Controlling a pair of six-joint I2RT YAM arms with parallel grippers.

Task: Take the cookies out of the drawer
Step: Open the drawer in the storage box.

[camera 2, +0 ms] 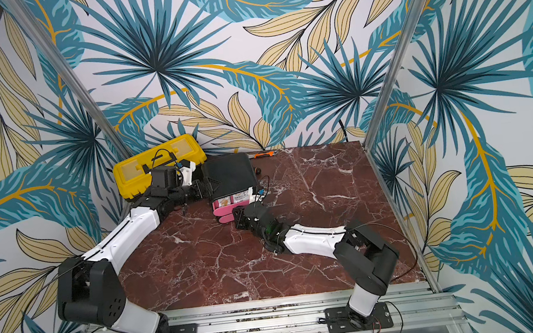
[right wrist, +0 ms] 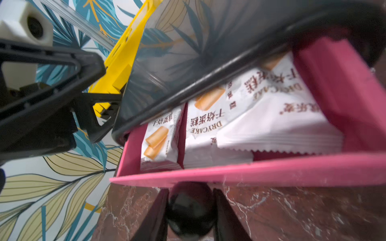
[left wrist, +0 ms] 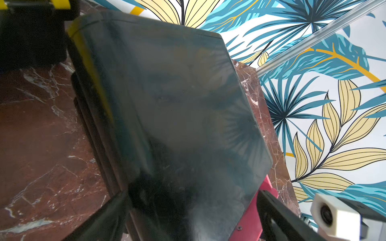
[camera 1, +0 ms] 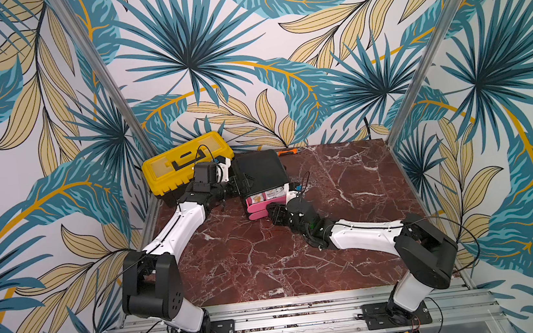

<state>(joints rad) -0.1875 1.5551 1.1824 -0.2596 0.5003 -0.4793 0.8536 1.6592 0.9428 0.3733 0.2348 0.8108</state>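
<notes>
Right pincer (right wrist: 190, 194) clenched on drawer knob (right wrist: 189, 210); I worry a hard pull tips drawer (right wrist: 250, 173), spilling cookies (right wrist: 271, 125) onto tabletop (right wrist: 302, 212).

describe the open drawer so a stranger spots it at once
On the marble table, find the yellow toolbox in the far corner; a black cabinet stands beside it. Its top pink drawer is pulled out, showing white snack packets, unlike the pink drawer beneath.
</notes>
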